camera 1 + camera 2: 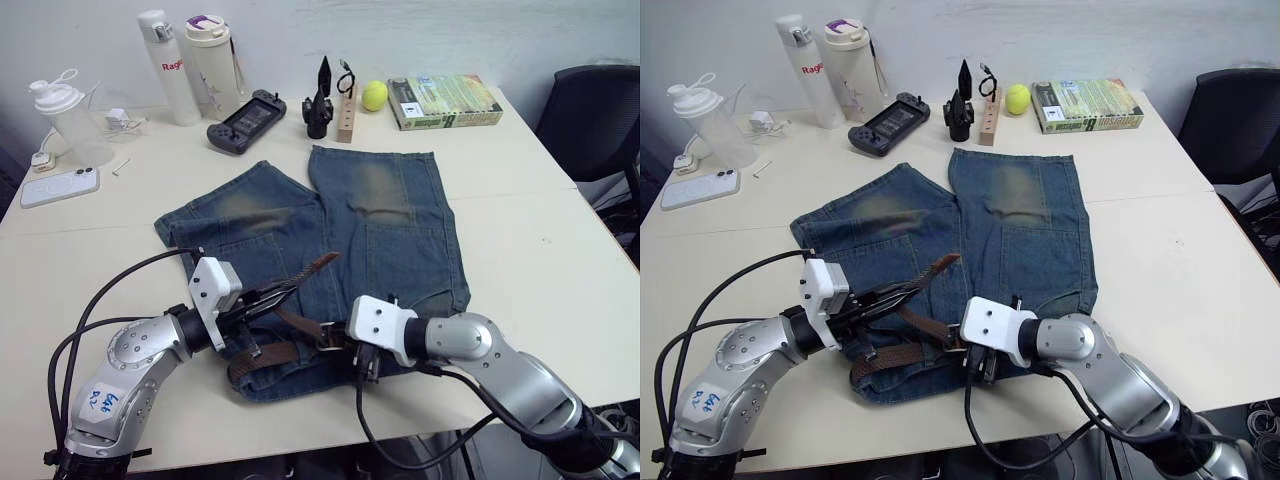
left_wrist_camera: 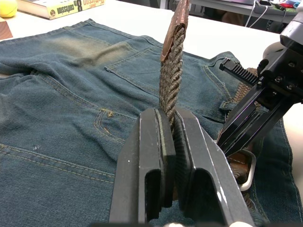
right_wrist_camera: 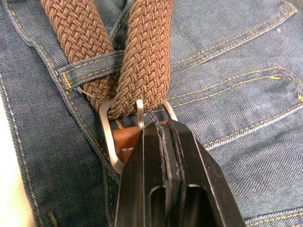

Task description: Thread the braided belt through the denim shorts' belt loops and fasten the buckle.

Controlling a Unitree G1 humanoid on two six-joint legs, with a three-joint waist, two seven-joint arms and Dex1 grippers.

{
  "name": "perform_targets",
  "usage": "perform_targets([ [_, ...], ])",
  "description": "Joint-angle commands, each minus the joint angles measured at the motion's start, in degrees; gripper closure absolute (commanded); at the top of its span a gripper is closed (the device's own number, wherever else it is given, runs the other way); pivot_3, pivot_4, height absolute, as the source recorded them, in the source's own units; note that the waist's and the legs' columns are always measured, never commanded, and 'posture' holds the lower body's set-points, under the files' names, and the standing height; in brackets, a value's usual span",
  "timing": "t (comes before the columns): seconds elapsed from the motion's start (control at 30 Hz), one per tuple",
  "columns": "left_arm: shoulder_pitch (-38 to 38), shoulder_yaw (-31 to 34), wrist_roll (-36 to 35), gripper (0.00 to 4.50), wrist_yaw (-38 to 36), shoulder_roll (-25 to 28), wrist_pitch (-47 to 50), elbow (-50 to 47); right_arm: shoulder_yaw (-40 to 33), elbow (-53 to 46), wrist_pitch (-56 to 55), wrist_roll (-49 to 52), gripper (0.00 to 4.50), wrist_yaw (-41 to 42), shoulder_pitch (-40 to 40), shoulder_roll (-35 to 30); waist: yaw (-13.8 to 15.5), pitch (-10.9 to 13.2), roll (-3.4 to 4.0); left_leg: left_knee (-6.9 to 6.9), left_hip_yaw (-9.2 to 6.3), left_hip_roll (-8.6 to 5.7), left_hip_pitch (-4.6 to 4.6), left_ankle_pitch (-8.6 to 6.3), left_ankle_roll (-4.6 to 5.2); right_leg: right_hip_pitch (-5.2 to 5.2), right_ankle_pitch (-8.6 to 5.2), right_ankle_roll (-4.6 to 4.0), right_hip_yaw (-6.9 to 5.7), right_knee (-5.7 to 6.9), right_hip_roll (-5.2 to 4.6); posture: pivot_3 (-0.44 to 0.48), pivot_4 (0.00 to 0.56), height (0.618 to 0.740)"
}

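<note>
Right gripper (image 3: 163, 130) covers the near side of the buckle (image 3: 108, 137); whether its closed fingers pinch the frame or the prong cannot be told. Belt (image 2: 171, 80) tip runs off the frame edge in the left wrist view, and its lower length is hidden between the left gripper's (image 2: 170, 142) fingers. Waistband of the shorts (image 1: 400, 240) is largely hidden behind both wrists in the head views. Labels on the book (image 1: 445, 100) too small to read in the head views.
</note>
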Motion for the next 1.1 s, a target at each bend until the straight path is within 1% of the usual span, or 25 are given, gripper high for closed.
perform_targets([
  [0.03,-0.45,0.87,-0.17,4.5,-0.36,0.67,-0.73,-0.9,1.42,-0.25,-1.23,-1.56,4.47,0.99,0.22,-0.69,0.0,0.0,0.0,0.0,0.0,0.0,0.0,0.0,0.0,0.0,0.0,0.0,0.0,0.0,0.0,0.0,0.15,0.724],
  [0.23,-0.7,0.49,-0.09,4.5,-0.56,0.79,-0.72,-0.74,6.12,1.42,-3.8,-6.02,4.47,3.09,-1.5,-1.29,-0.02,0.0,0.0,0.0,0.0,0.0,0.01,0.0,0.0,0.0,0.0,0.0,0.0,0.0,0.0,0.0,0.15,0.724],
  [0.4,-0.99,0.34,-0.07,4.5,-0.65,0.75,-0.73,-0.6,9.38,3.5,-3.66,-8.8,4.47,4.1,-2.19,-1.12,-0.03,0.0,0.0,0.0,0.0,0.0,0.01,0.0,-0.01,0.0,0.0,0.0,0.0,0.0,0.01,0.0,0.15,0.724],
  [0.53,-1.02,0.07,0.23,4.5,-0.81,0.82,-0.97,-0.72,9.95,4.0,-1.01,-9.14,4.47,4.74,-2.3,-1.14,-0.02,-0.01,-0.02,0.0,0.0,0.0,0.02,0.0,-0.01,0.01,0.0,0.0,0.0,0.0,0.01,0.0,0.15,0.724],
  [0.7,-1.7,-0.14,-0.05,4.5,-1.16,1.33,-0.17,-0.84,12.01,4.67,-1.02,-11.22,4.47,6.71,-3.88,-1.91,-0.02,-0.03,-0.04,0.0,0.0,0.0,0.05,0.0,-0.01,0.04,0.0,0.0,0.0,0.0,0.0,0.0,0.15,0.724],
  [0.77,-2.84,0.01,-0.96,4.5,-2.33,2.3,0.84,-0.49,13.46,4.91,-1.8,-12.64,4.47,7.72,-4.7,-2.59,-0.03,-0.04,-0.05,0.0,-0.01,0.0,0.06,0.0,-0.01,0.04,0.0,0.0,0.0,0.0,0.0,0.0,0.15,0.724],
  [0.83,-4.71,0.22,-2.53,4.5,-6.11,5.27,2.56,0.91,16.33,5.33,-4.87,-16.56,4.47,8.17,-4.65,-3.69,0.0,-0.04,-0.05,0.0,-0.01,0.0,0.05,0.0,-0.01,0.04,0.0,0.0,0.0,0.0,0.0,0.0,0.15,0.724],
  [0.93,-7.9,-0.28,-3.14,4.5,-10.77,8.11,3.18,3.68,19.1,6.13,-8.51,-22.11,4.47,7.48,-3.49,-5.08,-0.01,-0.12,-0.06,0.01,-0.01,0.01,0.08,0.0,-0.04,0.04,-0.02,-0.04,-0.01,0.02,0.01,0.0,0.15,0.724],
  [1.0,-10.87,-0.86,-3.95,4.5,-13.17,9.02,3.6,5.82,19.96,6.66,-10.48,-24.93,4.47,7.23,-2.15,-6.09,-0.04,-0.17,-0.04,-0.01,0.0,0.01,0.1,-0.01,-0.06,0.04,-0.02,-0.04,-0.01,0.02,0.01,0.0,0.15,0.724],
  [1.1,-15.62,-2.67,-3.79,4.5,-16.63,9.36,3.47,9.27,19.52,7.12,-11.14,-27.07,4.47,7.05,0.61,-6.72,0.15,-0.33,-0.25,0.0,0.0,-0.01,0.11,-0.01,-0.07,0.07,-0.03,-0.04,-0.03,0.01,0.02,0.0,0.15,0.724],
])
